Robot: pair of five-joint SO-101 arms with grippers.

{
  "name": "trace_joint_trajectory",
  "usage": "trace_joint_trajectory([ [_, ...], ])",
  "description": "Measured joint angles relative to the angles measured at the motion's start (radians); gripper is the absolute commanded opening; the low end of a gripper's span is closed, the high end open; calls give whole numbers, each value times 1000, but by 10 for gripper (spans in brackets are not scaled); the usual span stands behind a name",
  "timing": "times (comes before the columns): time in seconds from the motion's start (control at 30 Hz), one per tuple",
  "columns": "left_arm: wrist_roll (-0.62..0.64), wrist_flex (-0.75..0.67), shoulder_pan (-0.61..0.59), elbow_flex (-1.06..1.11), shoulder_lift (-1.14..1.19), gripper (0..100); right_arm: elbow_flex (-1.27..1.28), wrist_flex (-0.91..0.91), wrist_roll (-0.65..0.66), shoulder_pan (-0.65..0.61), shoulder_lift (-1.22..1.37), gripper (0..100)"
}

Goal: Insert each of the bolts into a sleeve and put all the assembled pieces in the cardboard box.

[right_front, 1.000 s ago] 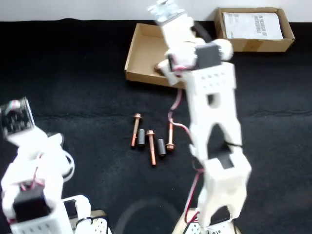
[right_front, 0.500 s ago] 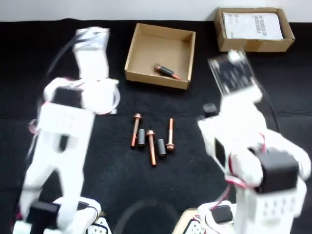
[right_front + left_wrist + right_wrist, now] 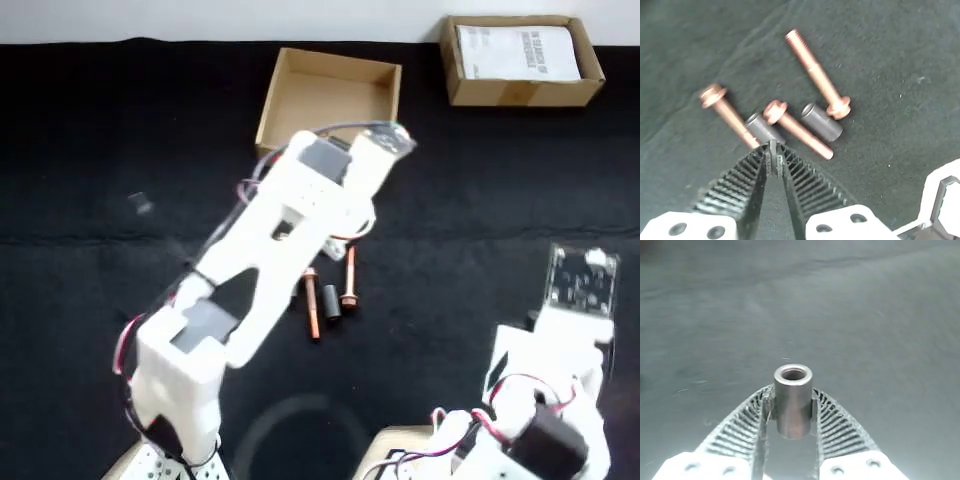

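3 bolts (image 3: 797,129) lie on black cloth (image 3: 880,60); left gripper (image 3: 773,150) clenched, right gripper (image 3: 793,402) grasping sleeve (image 3: 793,387).

We counted three copper-coloured flange-headed metal bolts: a first bolt (image 3: 731,117), a second bolt (image 3: 801,132) and a third bolt (image 3: 815,71). Short dark grey metal tube sleeves also came to three: a first sleeve (image 3: 762,129), a second sleeve (image 3: 822,122) and a third sleeve (image 3: 792,402). There were two brown cardboard boxes, a square open box (image 3: 330,95) and a flatter box (image 3: 510,93), and two white plastic robot arms, the left arm (image 3: 270,250) and the right arm (image 3: 540,420).
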Motion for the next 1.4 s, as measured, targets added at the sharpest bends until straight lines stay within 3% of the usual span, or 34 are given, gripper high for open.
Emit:
trace_joint_trajectory([
  [0.27, -2, 0, 3, -141, 267, 8, 178, -38, 160, 209, -258, 8],
  [0.87, -3, 28, 190, -163, 348, 8, 212, -38, 176, 219, -321, 8],
  [1.4, -2, -44, 199, -183, 453, 8, 212, -38, 180, 219, -321, 8],
])
